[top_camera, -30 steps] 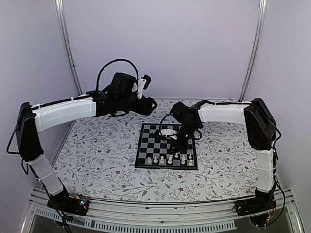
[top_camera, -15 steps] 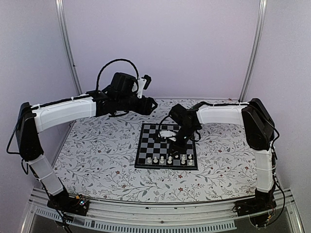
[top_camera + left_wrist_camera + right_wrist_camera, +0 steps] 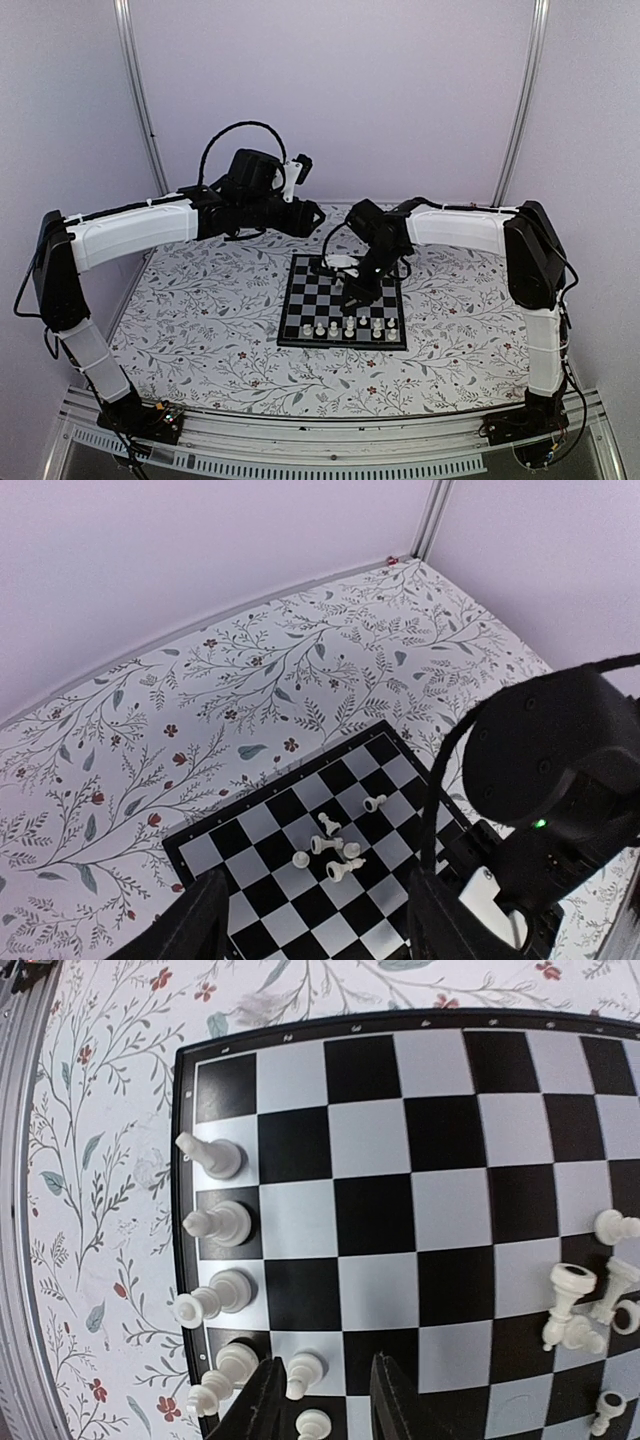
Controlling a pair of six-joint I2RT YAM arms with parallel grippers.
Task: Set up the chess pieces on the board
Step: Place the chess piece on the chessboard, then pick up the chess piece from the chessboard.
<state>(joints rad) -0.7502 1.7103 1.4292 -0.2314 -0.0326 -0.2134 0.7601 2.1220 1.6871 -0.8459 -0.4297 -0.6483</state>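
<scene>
Lilac walls enclose a floral table carrying the board. The right tool rises narrowly parted away from one upright pawn, beside the edge-row pieces, not clamping it. The left tool hovers above, wide open and empty.

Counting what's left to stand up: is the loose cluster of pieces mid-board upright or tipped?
Mostly tipped: several pieces lie sideways on the board, bases showing.

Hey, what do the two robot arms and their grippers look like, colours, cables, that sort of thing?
The left arm and right arm have white shells between black joints. A black cable loops above the left wrist. The left gripper and right gripper each have two dark fingers. A small green light glows on the right wrist's black housing.
</scene>
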